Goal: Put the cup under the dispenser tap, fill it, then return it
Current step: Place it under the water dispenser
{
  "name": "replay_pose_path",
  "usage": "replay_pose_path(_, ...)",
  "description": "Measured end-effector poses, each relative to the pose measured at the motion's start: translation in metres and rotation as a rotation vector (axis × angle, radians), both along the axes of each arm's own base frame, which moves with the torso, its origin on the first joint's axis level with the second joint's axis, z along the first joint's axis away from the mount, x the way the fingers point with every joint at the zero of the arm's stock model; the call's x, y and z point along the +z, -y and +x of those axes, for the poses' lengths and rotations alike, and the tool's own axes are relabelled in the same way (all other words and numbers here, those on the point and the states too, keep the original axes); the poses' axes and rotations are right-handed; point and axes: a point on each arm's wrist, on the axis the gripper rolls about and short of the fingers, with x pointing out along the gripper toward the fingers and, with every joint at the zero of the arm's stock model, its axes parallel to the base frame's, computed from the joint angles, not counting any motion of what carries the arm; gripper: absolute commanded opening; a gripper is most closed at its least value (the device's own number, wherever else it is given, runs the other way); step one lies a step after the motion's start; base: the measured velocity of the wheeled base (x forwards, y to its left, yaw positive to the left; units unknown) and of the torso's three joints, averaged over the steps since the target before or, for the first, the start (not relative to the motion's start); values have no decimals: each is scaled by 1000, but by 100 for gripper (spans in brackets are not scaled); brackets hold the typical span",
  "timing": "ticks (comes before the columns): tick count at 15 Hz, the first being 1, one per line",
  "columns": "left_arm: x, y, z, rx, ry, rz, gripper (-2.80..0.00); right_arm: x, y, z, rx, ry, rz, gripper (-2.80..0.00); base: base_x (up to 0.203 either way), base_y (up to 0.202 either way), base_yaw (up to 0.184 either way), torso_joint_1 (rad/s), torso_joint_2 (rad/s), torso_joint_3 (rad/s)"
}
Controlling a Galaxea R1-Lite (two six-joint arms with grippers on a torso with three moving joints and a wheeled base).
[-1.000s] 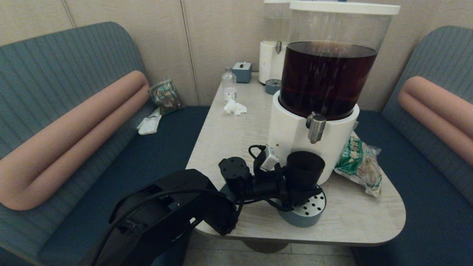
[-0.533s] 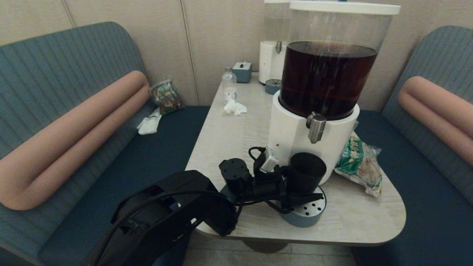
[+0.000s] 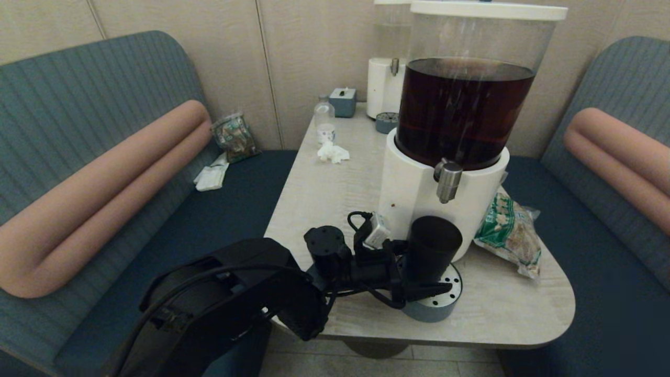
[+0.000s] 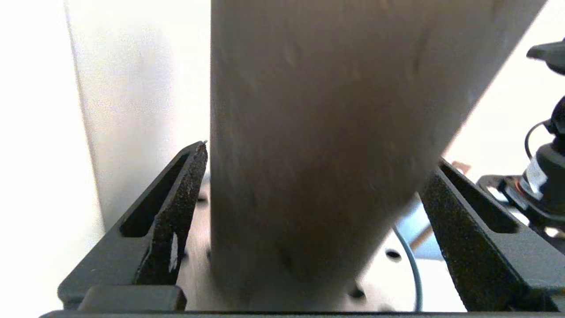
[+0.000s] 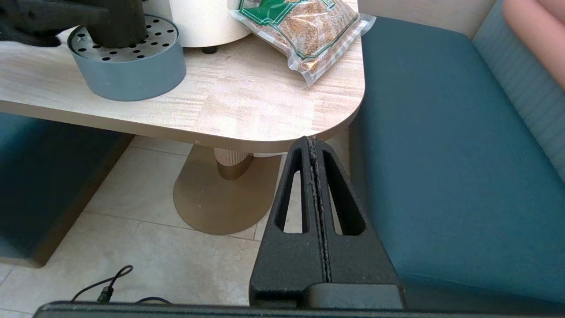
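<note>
The dark smoky cup (image 3: 433, 246) stands upright on the perforated grey drip tray (image 3: 442, 303), just below the brushed-steel tap (image 3: 448, 180) of the big dispenser with the white base (image 3: 413, 191) and brown drink. My left gripper (image 3: 425, 275) reaches in from the left at the cup's lower half. In the left wrist view the cup (image 4: 326, 145) fills the space between the fingers (image 4: 176, 212), which stand spread on either side, with a gap showing on one side; the gripper (image 4: 320, 152) is open. My right gripper (image 5: 311, 141) is parked shut below the table's right edge.
A green snack bag (image 3: 507, 233) lies right of the dispenser. Farther back stand a second dispenser with clear liquid (image 3: 384, 84), a small clear bottle (image 3: 324, 120), a crumpled tissue (image 3: 332, 153) and a tissue box (image 3: 343, 101). Blue bench seats flank the table (image 3: 324, 193).
My left arm has drawn back a little toward the left. The cup has stayed on the drip tray under the tap.
</note>
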Motion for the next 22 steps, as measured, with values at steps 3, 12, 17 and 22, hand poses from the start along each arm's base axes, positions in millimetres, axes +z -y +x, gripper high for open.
replay_pose_path(3,0,-10,-6,2,-7,25,0,0,0,0,0,0,0,-280,0,0,0,0,0,0)
replay_pose_path(12,9,-40,-2,49,22,46,0,0,0,0,0,0,0,-280,0,0,0,0,0,0)
replay_pose_path(17,15,-54,-19,48,2,79,0,0,0,0,0,0,-1,-280,0,0,0,0,0,0)
replay_pose_path(22,20,-75,-45,56,-30,127,0,0,0,0,0,0,0,-280,0,0,0,0,0,0)
